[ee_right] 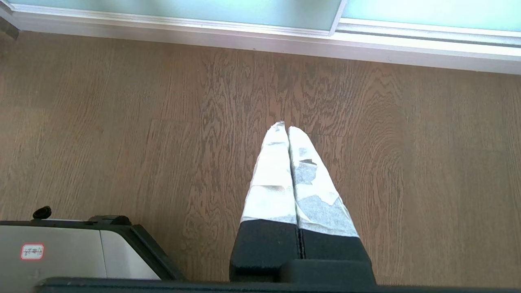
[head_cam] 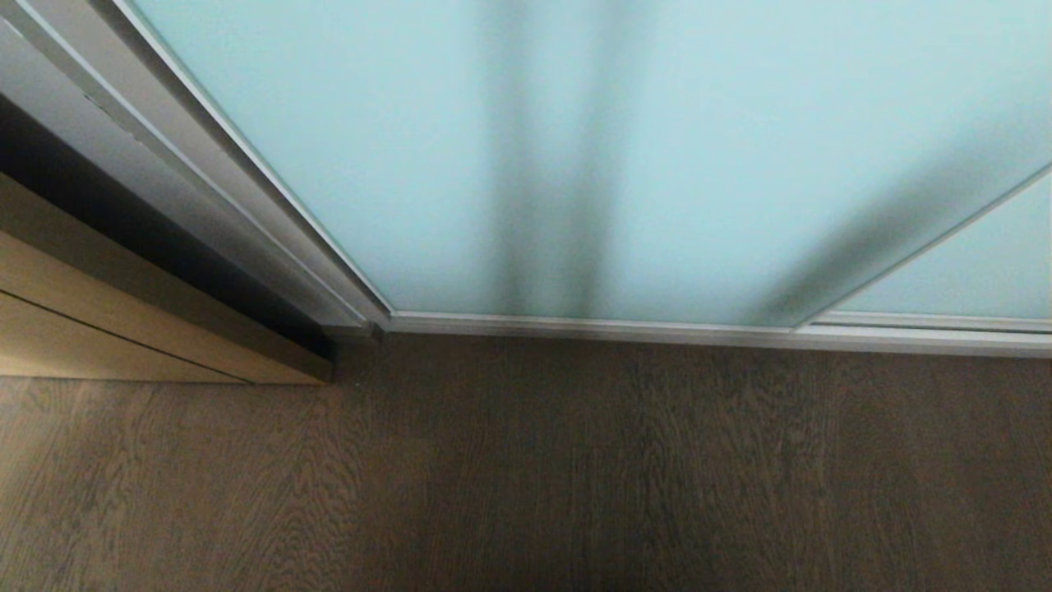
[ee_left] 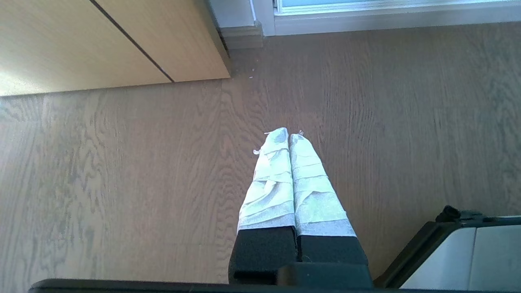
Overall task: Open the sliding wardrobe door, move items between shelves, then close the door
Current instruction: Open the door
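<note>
The sliding wardrobe door (head_cam: 575, 148) fills the upper head view: frosted pale blue-green glass in a thin silver frame, standing closed on its floor track (head_cam: 657, 330). Dark vertical shapes show dimly through the glass. A second glass panel (head_cam: 978, 271) overlaps it at the right. Neither arm appears in the head view. My left gripper (ee_left: 289, 135) hangs shut over the wooden floor, its white-taped fingers pressed together with nothing between them. My right gripper (ee_right: 285, 128) hangs shut the same way, empty, with the door's bottom rail (ee_right: 260, 38) beyond it. The items and the shelves are hidden behind the door.
A tan wooden door (head_cam: 107, 329) stands at the left beside the wardrobe's silver side frame (head_cam: 246, 222); it also shows as a tan panel (ee_left: 101, 40) in the left wrist view. Brown wood-grain floor (head_cam: 575, 477) runs up to the track. My own base (ee_right: 61, 248) shows low beside each gripper.
</note>
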You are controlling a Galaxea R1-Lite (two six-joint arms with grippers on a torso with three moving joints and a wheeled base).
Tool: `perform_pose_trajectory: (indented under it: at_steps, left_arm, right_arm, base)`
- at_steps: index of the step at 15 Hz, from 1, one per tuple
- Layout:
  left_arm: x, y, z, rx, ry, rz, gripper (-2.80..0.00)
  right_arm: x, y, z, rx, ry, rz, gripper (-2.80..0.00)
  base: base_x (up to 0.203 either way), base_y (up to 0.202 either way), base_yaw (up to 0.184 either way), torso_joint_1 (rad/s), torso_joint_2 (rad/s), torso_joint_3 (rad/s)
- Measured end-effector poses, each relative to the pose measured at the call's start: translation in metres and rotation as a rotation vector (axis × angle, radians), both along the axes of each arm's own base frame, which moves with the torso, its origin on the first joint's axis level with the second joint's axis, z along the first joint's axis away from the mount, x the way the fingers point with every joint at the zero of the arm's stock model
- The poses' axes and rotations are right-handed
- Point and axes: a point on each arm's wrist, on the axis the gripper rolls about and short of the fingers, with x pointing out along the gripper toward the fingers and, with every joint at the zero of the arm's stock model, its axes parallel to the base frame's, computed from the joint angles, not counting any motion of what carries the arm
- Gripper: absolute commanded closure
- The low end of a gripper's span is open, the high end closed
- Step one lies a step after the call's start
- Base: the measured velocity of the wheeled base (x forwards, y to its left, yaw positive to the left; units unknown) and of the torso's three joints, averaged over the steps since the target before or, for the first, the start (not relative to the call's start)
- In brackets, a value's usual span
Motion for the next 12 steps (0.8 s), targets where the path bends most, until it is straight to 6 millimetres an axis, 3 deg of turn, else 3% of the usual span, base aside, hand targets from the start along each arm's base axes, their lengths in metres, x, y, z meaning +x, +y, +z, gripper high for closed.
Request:
perform_pose_trajectory:
  at_steps: [2,4,6,8,12]
  left_arm:
    - [-0.001,0.0,0.004,0.003,-0.001,0.001,0.0]
    - [-0.003,0.0,0.032,-0.002,-0.046,0.0,0.0]
    - [0.0,0.0,0.082,-0.028,-0.108,0.0,0.0]
    - [0.015,0.001,0.142,-0.051,-0.19,0.021,0.0]
    - [0.074,0.003,0.227,-0.084,-0.383,0.108,0.0]
  right_arm:
    - [0.0,0.0,0.0,0.001,0.0,0.0,0.0]
    - [0.0,0.0,0.0,0.0,0.0,0.001,0.0]
    - [0.0,0.0,0.0,0.0,0.0,0.0,0.0]
    - [0.0,0.0,0.0,0.0,0.0,0.0,0.0]
    - [0.0,0.0,0.0,0.0,0.0,0.0,0.0]
  base:
    - [0.0,0.0,0.0,0.0,0.0,0.0]
    - [0.0,0.0,0.0,0.0,0.0,0.0]
    - [0.0,0.0,0.0,0.0,0.0,0.0]
    - [0.0,0.0,0.0,0.0,0.0,0.0]
    - [0.0,0.0,0.0,0.0,0.0,0.0]
